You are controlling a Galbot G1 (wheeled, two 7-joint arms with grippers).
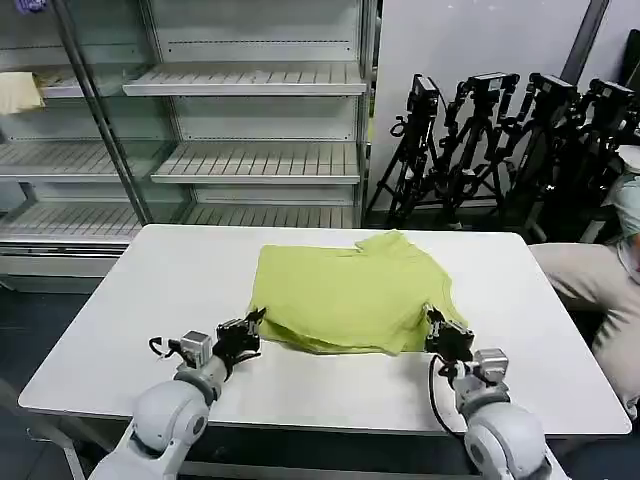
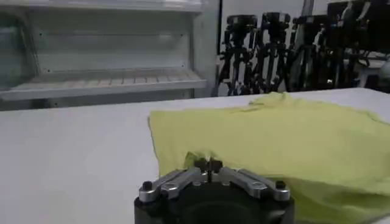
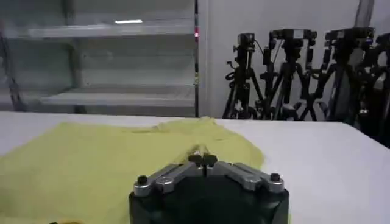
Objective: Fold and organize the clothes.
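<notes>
The lime yellow-green T-shirt lies partly folded in the middle of the white table, one sleeve pointing toward the far edge. My left gripper is at the shirt's near left corner, shut on a pinch of the fabric. In the left wrist view the gripper holds a small raised tent of the T-shirt. My right gripper is at the near right corner, also shut on the fabric. From the right wrist, the gripper pinches a ridge of the T-shirt.
An open metal shelving unit stands behind the table, with a pale cream cloth on its left shelf. Black tripods are clustered at the back right. Bare tabletop runs along both sides of the shirt and the near edge.
</notes>
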